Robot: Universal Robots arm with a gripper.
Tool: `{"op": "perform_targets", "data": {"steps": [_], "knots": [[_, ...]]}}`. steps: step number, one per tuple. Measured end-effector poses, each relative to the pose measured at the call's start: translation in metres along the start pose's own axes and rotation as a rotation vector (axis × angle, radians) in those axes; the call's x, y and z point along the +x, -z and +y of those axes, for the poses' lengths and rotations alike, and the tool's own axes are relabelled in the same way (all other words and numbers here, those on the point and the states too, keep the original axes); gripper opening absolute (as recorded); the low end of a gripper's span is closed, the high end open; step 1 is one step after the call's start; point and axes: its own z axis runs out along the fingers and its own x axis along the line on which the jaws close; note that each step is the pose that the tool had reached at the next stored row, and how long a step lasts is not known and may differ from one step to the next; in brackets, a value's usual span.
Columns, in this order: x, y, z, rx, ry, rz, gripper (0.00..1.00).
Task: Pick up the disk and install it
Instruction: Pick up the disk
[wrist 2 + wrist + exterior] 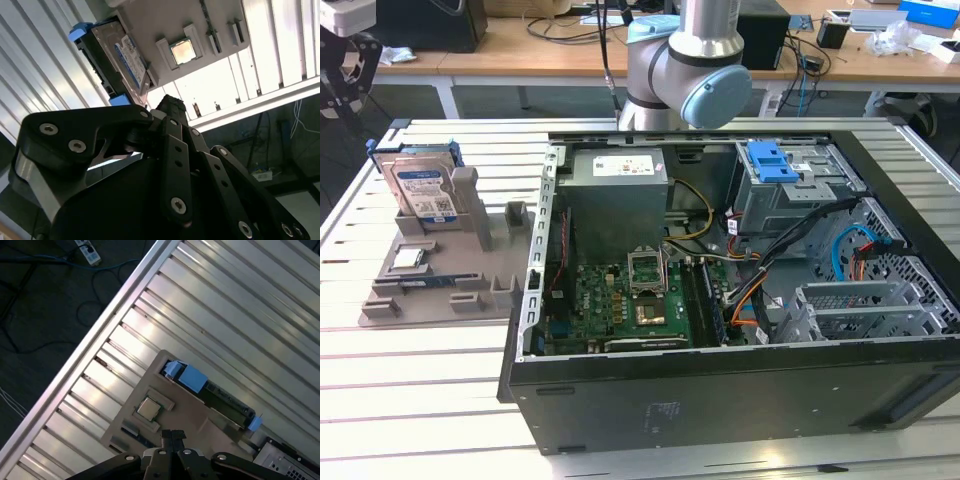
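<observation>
Disk [120,52] stands in grey holder [155,20], apart from the empty, pressed-together end effector [169,104].

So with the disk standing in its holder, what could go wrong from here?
1. The disk stands on edge in the gray holder. An off-centre grip might tip it or drag the holder along.
2. The gripper looks shut and is aimed near the holder. Coming down like that, it could strike the disk or the small chip.
3. Inside the computer case, loose cables crowd the drive bays and could snag the disk.
</observation>
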Motion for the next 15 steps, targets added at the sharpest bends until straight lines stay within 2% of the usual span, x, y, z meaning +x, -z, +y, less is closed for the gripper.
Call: {"op": "perform_targets", "data": {"steps": [15], "knots": [[0.0, 0.0, 0.0, -0.0057, 0.222, 0.0034, 0.1]]}}
